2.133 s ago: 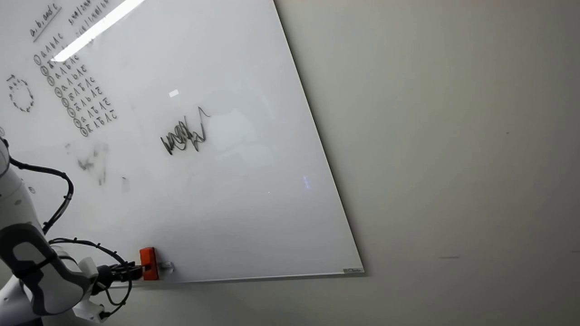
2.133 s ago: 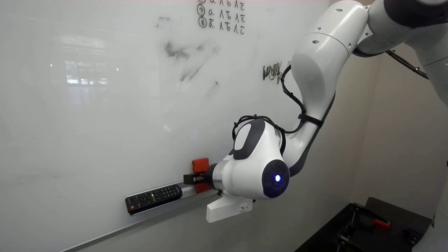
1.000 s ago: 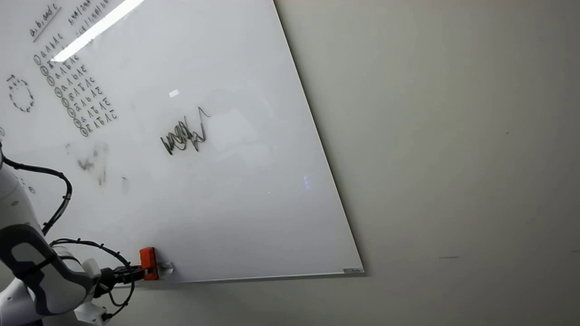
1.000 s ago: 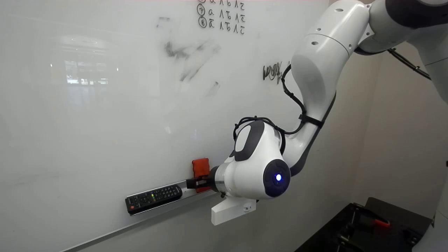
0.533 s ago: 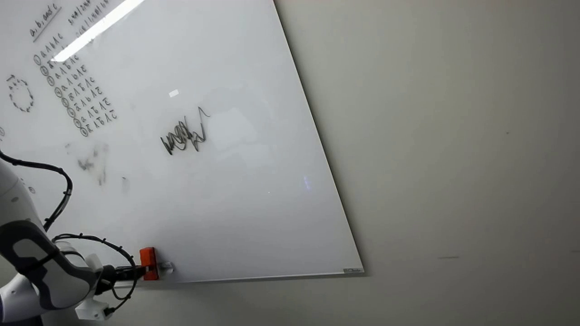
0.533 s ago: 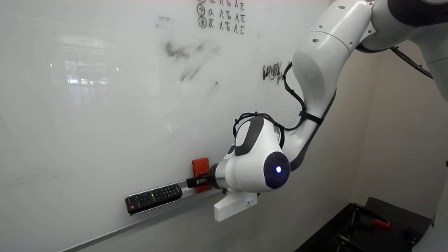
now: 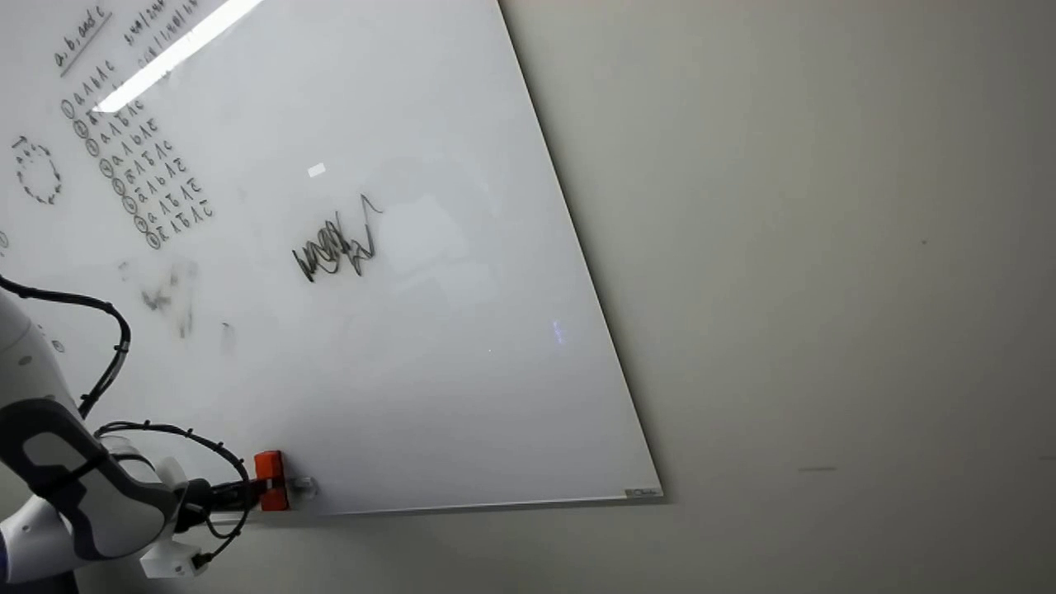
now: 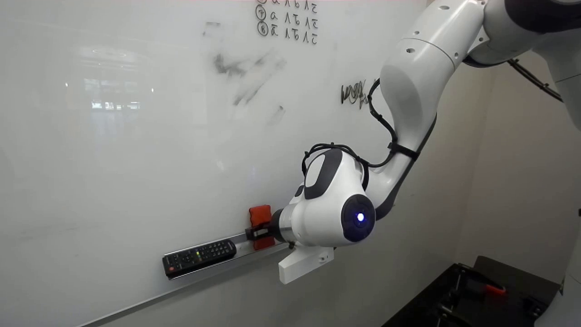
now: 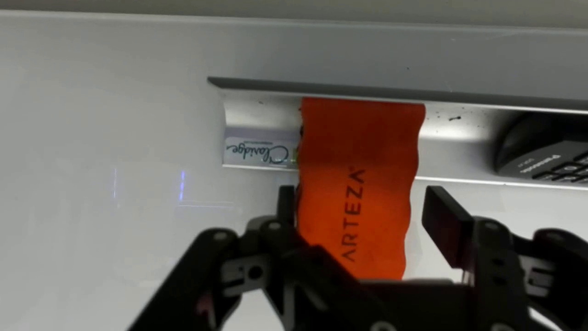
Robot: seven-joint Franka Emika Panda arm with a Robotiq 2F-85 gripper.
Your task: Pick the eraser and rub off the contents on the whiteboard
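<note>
The orange-red eraser (image 9: pixel 358 138) stands upright on the tray at the whiteboard's lower edge, leaning on the board. My gripper (image 9: pixel 360 211) reaches around it, one finger on either side. In the wrist view the left finger (image 9: pixel 286 204) is at the eraser's edge; whether it touches is unclear. A gap separates the right finger (image 9: pixel 452 230) from the eraser, so the jaws are open, only partly. The contents, a black scribble (image 7: pixel 330 247), lie higher on the whiteboard (image 7: pixel 462 371); in an exterior view the arm partly covers this scribble (image 8: pixel 353 93).
A black remote (image 8: pixel 199 257) lies on the metal tray (image 8: pixel 245 247) beside the eraser. Columns of writing (image 7: pixel 140 165), a dotted circle (image 7: pixel 37 169) and grey smudges (image 7: pixel 169 301) mark the board. The wall (image 7: pixel 784 289) begins past the board's edge. A dark table (image 8: pixel 481 295) stands behind the arm.
The jaws have come closer together around the eraser, a finger moving in from the remote's side. The wrist has tilted, its rear housing rising slightly. The eraser has stayed in place.
</note>
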